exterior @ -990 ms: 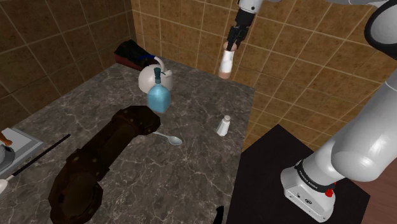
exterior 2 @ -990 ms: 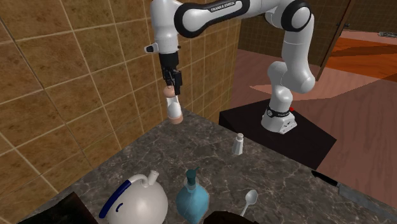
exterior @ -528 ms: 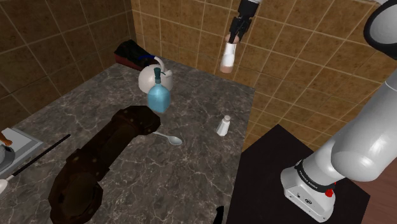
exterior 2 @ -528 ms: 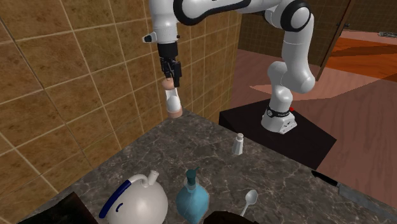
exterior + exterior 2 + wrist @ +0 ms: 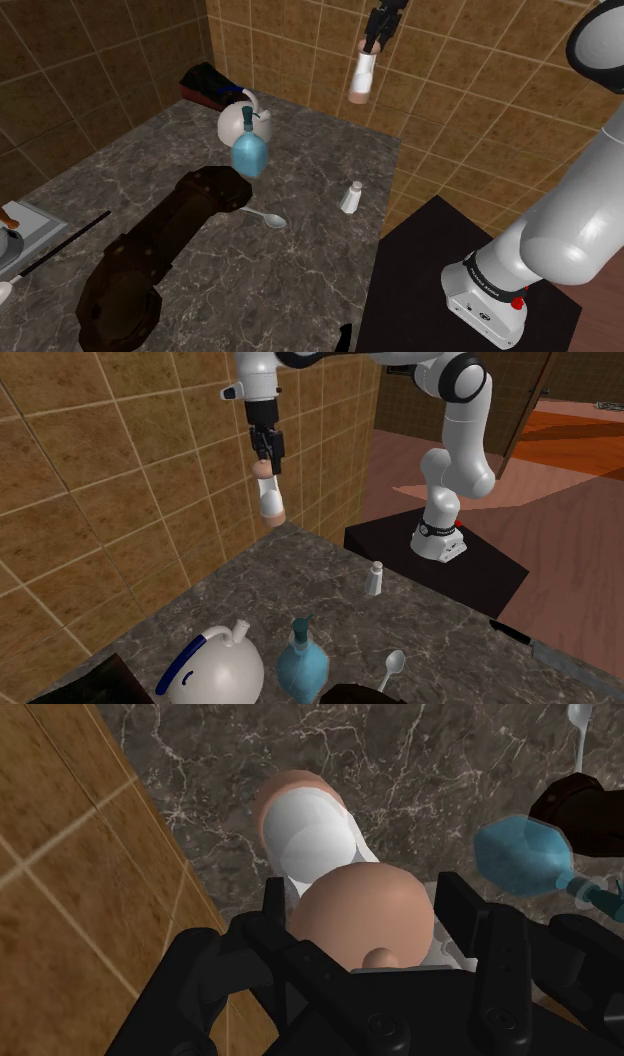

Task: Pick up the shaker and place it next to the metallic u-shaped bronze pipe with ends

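Higher than a second ago, the shaker (image 5: 362, 80) hangs at the shoulder view's one o'clock, clamped in the end effector (image 5: 369, 46). Second exterior view: eleven o'clock, well above the tabletop (image 5: 440, 632). Wrist view: fingers (image 5: 458, 912) clasp it; the carry likely needs a swing next toward the dark pipe (image 5: 590, 809).

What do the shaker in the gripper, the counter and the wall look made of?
The shaker: smooth white body with tan ends, faint sheen; ceramic or plastic, the look leaves it open. The counter: dark grey with pale veins, likely polished stone such as marble. The wall: brown square tiles with light grout lines, probably ceramic.
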Controlling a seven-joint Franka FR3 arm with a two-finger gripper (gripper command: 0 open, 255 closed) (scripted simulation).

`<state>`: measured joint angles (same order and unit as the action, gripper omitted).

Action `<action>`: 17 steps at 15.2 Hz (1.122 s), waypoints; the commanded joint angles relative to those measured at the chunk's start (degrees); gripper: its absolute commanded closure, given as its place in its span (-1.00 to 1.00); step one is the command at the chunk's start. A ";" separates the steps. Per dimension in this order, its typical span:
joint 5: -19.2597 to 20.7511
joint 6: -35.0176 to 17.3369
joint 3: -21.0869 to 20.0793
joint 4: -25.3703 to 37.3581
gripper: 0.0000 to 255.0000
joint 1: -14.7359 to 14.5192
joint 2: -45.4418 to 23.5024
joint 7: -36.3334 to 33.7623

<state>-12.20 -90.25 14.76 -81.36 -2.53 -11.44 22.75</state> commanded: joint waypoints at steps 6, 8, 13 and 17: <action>-0.53 6.17 0.15 7.96 1.00 0.67 -1.82 -0.63; -0.77 8.08 0.19 10.61 1.00 0.93 -2.58 -0.83; -1.53 12.77 0.27 17.51 1.00 1.72 -4.83 -1.30; 1.02 8.31 -1.31 4.92 1.00 -2.65 4.36 -5.54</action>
<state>-11.88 -81.08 13.83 -73.20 -4.22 -9.71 18.23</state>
